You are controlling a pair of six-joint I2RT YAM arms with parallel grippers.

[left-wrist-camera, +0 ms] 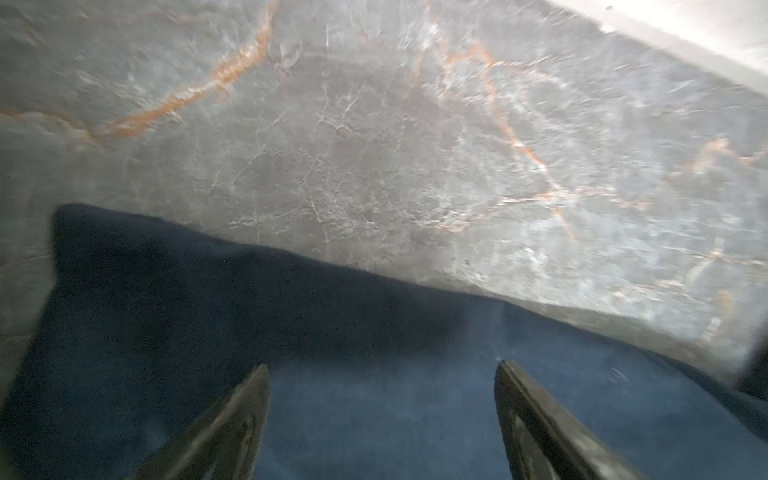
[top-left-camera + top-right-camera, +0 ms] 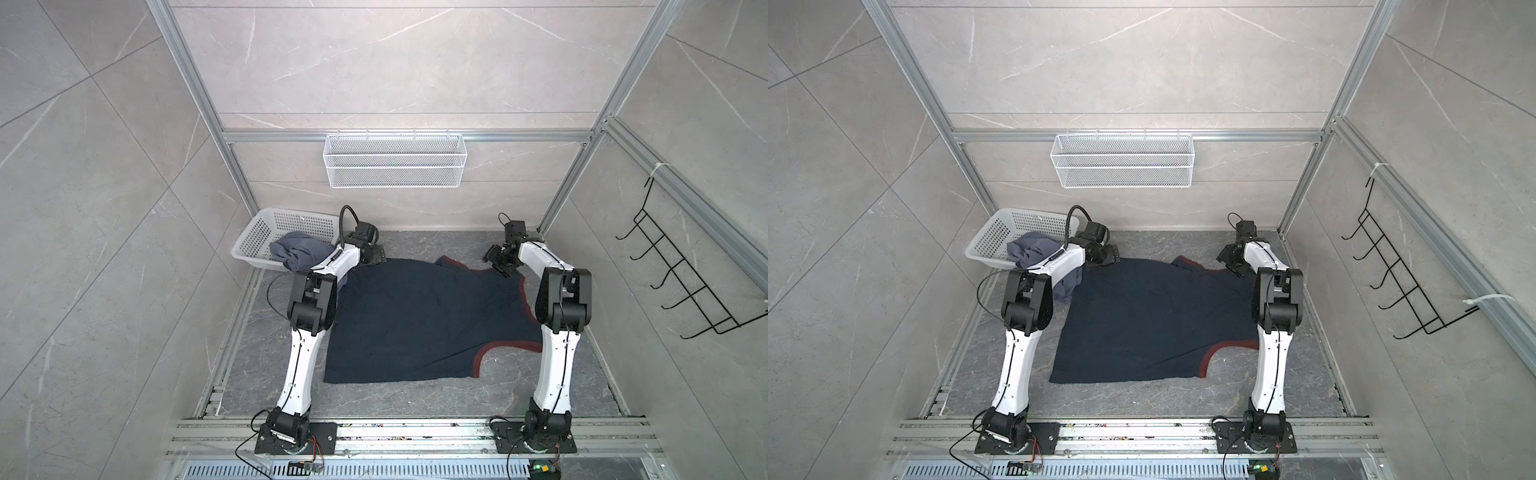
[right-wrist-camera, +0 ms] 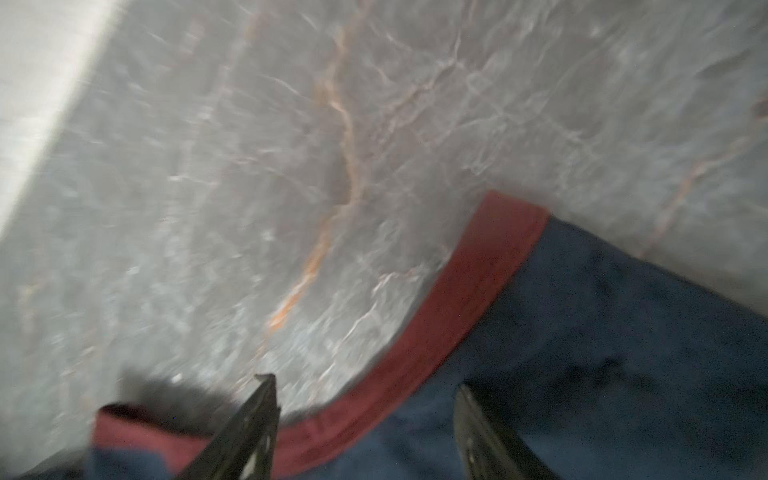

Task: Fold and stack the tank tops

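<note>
The navy top was laid lengthwise left-to-right. Its upper corners were covered by the left gripper and right gripper, both parted, empty, equally near.

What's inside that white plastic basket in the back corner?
A crumpled blue-grey top, spilling over the near edge of the basket. The left arm covers part of it, and whatever lies beneath the cloth cannot be seen.

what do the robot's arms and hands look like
The left arm and right arm match: white tapered shells, bulky black joints, black base plates, black cables looping outside. The left hand and right hand are black, each with two narrow pointed fingers.
</note>
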